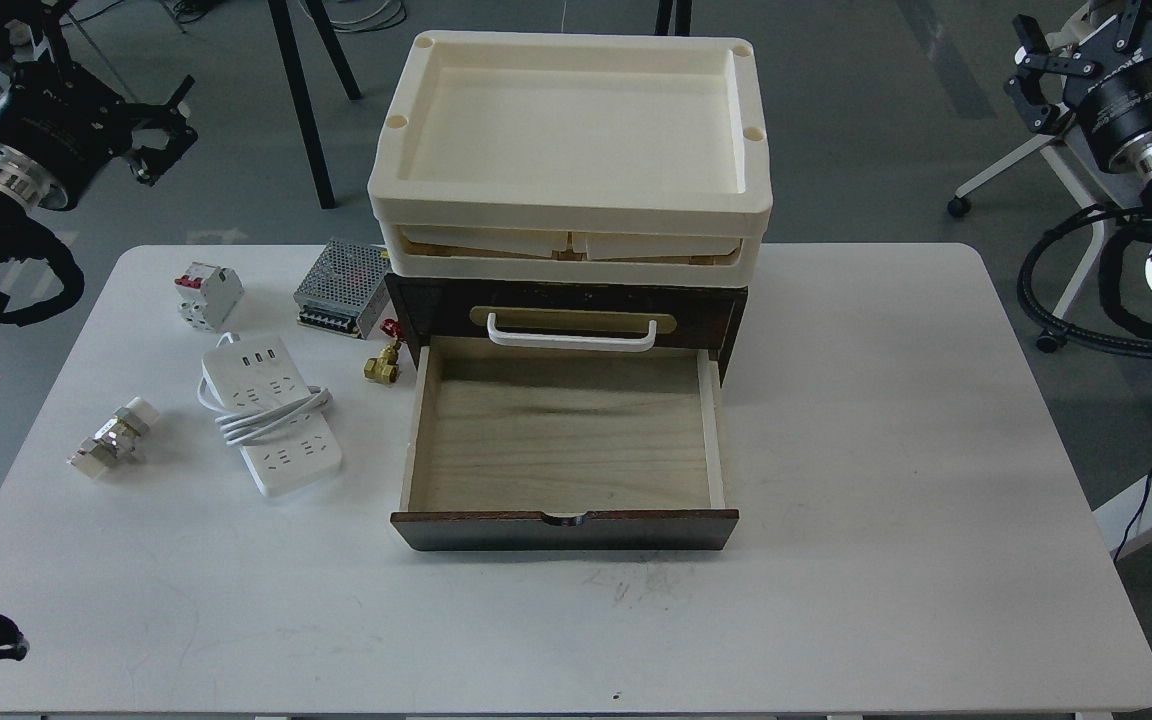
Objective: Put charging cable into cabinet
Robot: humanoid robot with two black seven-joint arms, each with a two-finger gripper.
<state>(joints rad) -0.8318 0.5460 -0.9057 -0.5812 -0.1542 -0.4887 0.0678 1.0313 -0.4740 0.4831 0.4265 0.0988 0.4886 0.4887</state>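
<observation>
On the white rectangular table (886,450) stands the dark brown wooden cabinet (706,310), its lower pale-wood drawer (561,440) pulled fully out and bare, so the reach comes first. The long flat white charging cable (271,412), thick cord bundled round its middle, lies left of the drawer, apart from it. The left gripper (158,140) hovers off-table, jaws parted, holding nothing; the right gripper (1034,75) I cannot tell. Best grasp across the strip's narrow width, clear of the loose cord.
</observation>
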